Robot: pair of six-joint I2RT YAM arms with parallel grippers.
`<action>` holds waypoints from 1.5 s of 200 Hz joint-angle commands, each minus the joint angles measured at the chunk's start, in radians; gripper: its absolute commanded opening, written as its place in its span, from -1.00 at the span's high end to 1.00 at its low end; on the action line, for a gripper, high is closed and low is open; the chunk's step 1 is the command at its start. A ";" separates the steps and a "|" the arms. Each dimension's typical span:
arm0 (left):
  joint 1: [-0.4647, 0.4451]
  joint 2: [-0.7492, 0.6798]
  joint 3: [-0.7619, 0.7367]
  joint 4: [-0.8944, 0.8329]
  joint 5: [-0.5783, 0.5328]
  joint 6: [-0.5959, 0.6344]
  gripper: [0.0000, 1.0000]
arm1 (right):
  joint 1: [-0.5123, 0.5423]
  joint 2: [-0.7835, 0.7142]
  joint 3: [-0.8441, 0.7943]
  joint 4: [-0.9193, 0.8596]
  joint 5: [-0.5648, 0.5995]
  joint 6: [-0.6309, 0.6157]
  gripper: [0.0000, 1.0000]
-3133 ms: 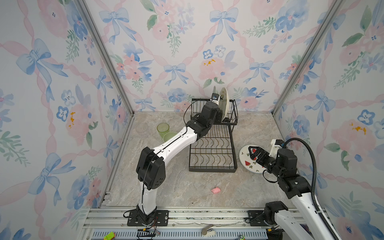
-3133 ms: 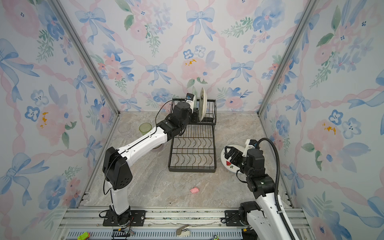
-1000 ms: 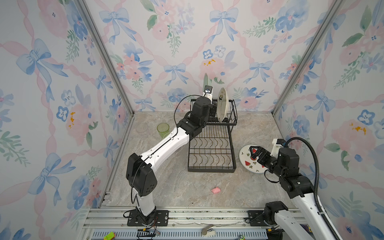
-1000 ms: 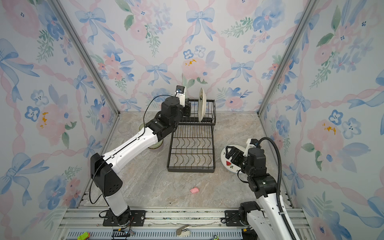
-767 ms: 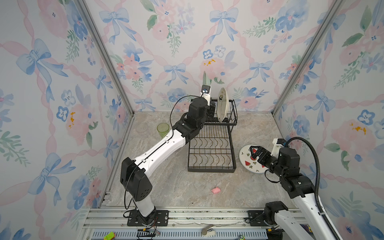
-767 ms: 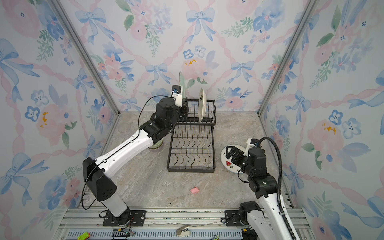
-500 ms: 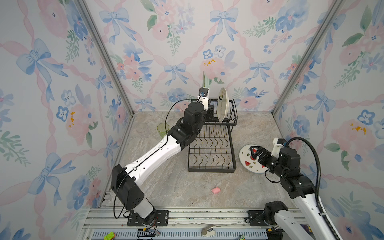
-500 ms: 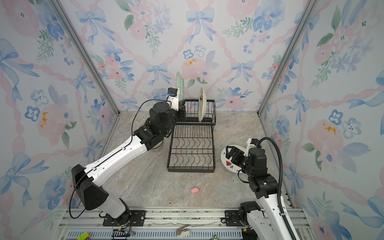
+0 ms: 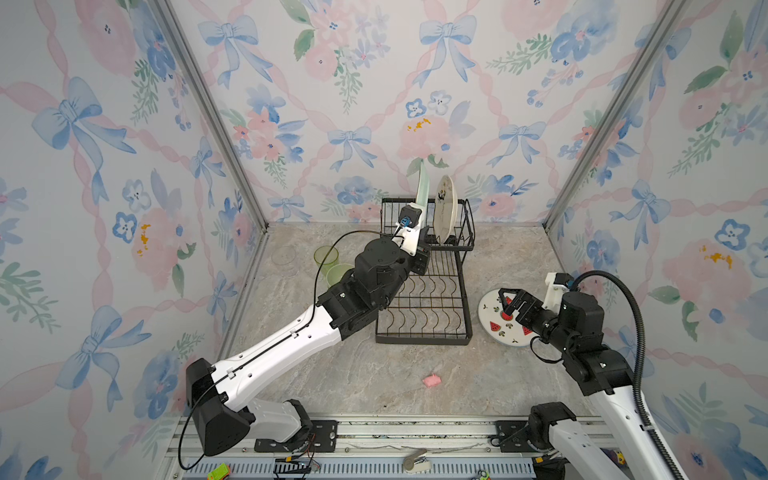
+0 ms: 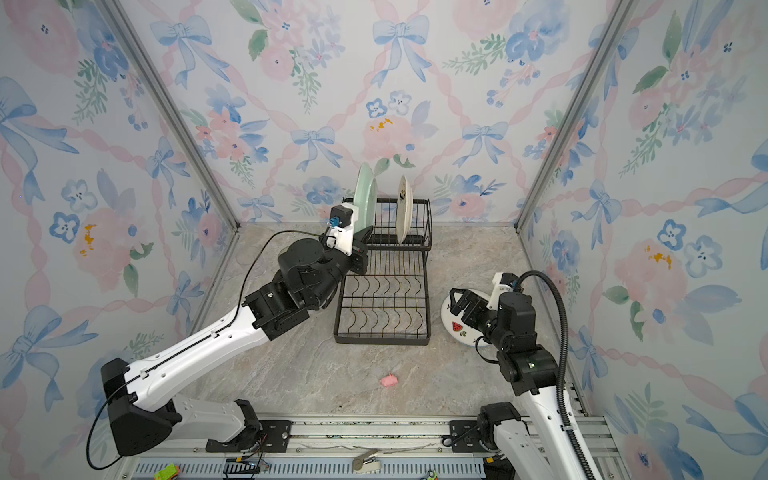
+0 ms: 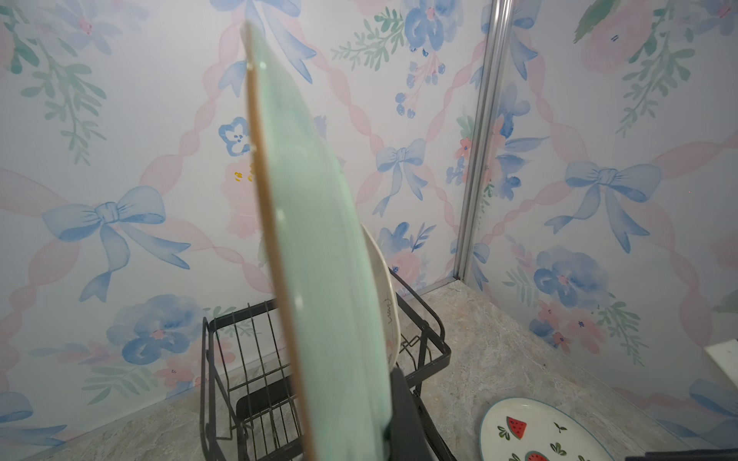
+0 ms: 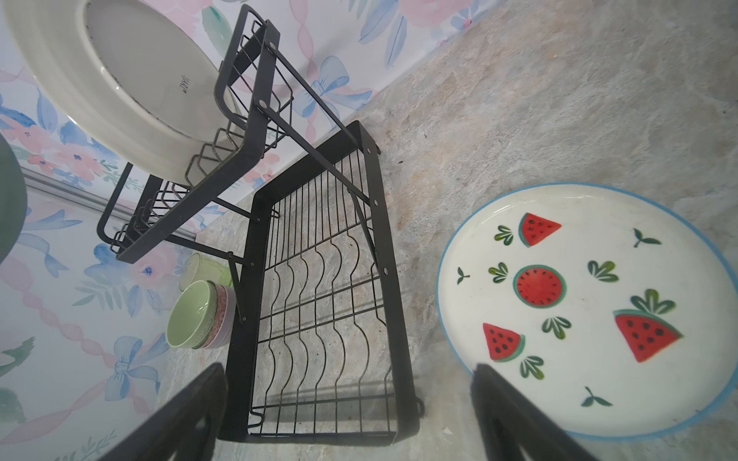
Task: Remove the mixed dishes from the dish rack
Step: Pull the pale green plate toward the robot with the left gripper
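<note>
The dish rack's (image 9: pixel 424 340) raised upper tier held one cream plate with dark drawings (image 9: pixel 444 212), upright on edge. At that tier's left end the left pincer (image 10: pixel 362 243) was clamped on the lower rim of the pale green plate (image 10: pixel 364 199) — glossy, thin brown edge, standing higher than the cream one. On the desk (image 9: pixel 374 374) left of the rack sat a green tumbler (image 9: pixel 325 259) and nested bowls, the pale green bowl (image 12: pixel 191 315) innermost. To the right the watermelon plate (image 12: pixel 579 303) lay flat — the right pincer (image 9: pixel 509 303) over it, jaws apart.
</note>
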 commanded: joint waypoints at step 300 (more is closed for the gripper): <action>-0.172 -0.271 -0.423 0.053 0.099 0.130 1.00 | 0.124 0.100 0.139 0.006 -0.067 0.078 -0.94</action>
